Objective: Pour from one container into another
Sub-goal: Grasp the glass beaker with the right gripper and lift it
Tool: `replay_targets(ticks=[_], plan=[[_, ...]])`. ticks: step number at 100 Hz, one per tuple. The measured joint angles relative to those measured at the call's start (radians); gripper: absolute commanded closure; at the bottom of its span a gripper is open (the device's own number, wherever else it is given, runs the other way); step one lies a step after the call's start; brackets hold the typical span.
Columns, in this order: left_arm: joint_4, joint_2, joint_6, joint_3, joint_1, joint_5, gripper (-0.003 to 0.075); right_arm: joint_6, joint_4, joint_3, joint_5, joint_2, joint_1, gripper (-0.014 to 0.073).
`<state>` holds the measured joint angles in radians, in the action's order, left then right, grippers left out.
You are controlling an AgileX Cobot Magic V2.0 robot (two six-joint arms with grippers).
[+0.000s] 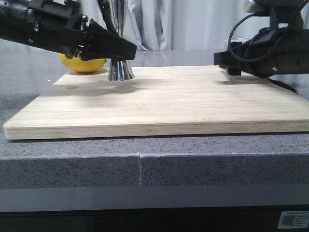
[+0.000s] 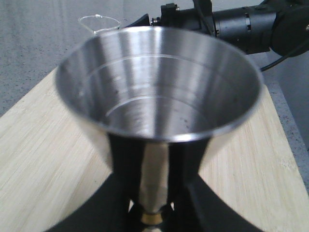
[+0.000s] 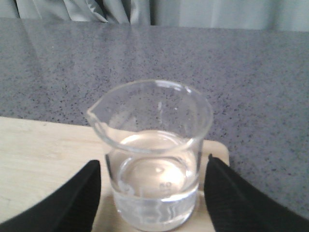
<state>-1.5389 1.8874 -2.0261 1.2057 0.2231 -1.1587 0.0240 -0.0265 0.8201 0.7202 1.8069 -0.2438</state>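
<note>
The steel jigger point(image 1: 120, 70) is held just above the bamboo board point(image 1: 159, 106) at its back left. My left gripper point(image 1: 126, 51) is shut on its narrow waist. In the left wrist view the jigger's open top cone point(image 2: 159, 82) fills the frame, with black fingers point(image 2: 124, 162) pressed against both sides of the stem. The clear glass beaker point(image 3: 153, 159) holds a little clear liquid and sits at the board's back right corner. My right gripper point(image 3: 152, 162) is open around it, a gap on each side. In the front view the right gripper point(image 1: 225, 62) hides most of the beaker.
A yellow lemon point(image 1: 82, 64) lies on the board's back left corner, close to the jigger. The board rests on a grey speckled counter point(image 1: 145, 164). Grey curtains hang behind. The right arm point(image 2: 236, 24) shows beyond the jigger in the left wrist view.
</note>
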Motion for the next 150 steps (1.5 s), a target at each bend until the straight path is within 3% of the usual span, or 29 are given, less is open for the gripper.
replay_targets(ticks=[16,42,119,150], plan=[[0.000,0.000,0.000,0.000,0.000,0.000,0.0731,0.000,0.000,0.000,0.001,0.006,0.000,0.0186],[0.000,0.000,0.000,0.000,0.000,0.000,0.0731,0.000,0.007,0.000,0.014,0.006,0.000,0.0275],[0.000,0.000,0.000,0.000,0.000,0.000,0.0731,0.000,0.048,0.000,0.010,0.004,0.000,0.0274],[0.000,0.000,0.000,0.000,0.000,0.000,0.0731,0.000,0.087,0.000,-0.030,-0.080,0.000,0.0275]])
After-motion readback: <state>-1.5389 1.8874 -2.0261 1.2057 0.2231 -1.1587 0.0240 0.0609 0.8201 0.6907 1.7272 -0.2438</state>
